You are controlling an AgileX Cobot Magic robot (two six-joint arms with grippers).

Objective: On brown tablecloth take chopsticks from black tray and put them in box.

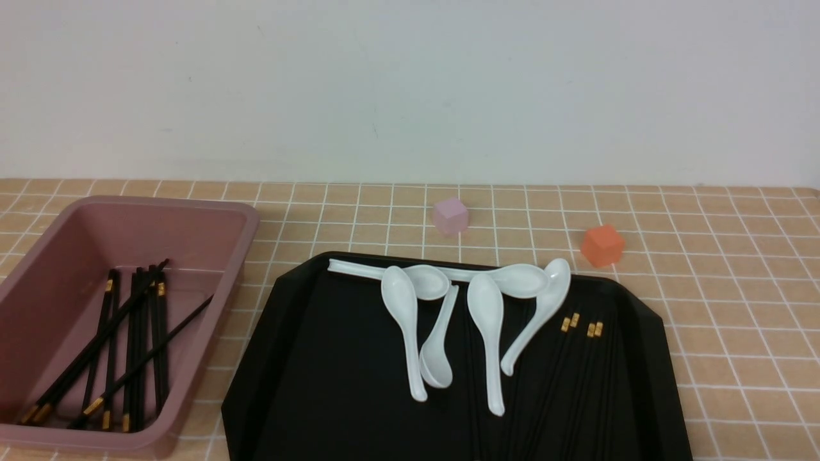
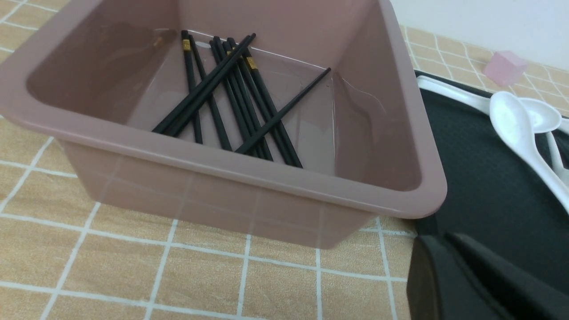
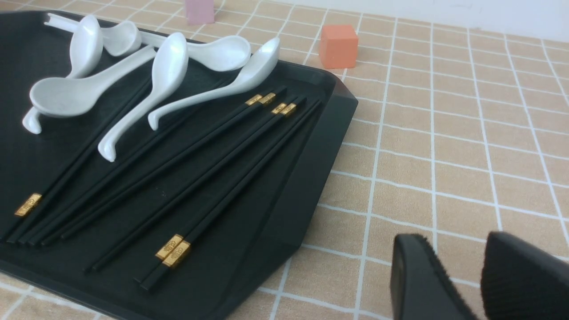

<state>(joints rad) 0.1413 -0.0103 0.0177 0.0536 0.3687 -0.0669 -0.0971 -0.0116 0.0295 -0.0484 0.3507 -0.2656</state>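
Several black chopsticks [image 1: 580,358] with gold bands lie along the right side of the black tray [image 1: 320,358], partly under white spoons; the right wrist view shows these chopsticks [image 3: 213,164] side by side on the tray [image 3: 306,169]. More chopsticks [image 1: 131,339] lie crossed inside the mauve box [image 1: 250,224] on the left of the brown tablecloth [image 1: 737,301]. Neither gripper shows in the front view. My left gripper [image 2: 440,238] hangs just outside the box's [image 2: 266,175] near corner, fingers pressed together, empty. My right gripper [image 3: 455,249] is open over bare cloth beside the tray.
Several white ceramic spoons [image 1: 400,307] lie across the tray's far half, some over the chopsticks. A pink cube [image 1: 450,216] and an orange cube [image 1: 602,245] sit on the cloth behind the tray. A white wall closes off the back.
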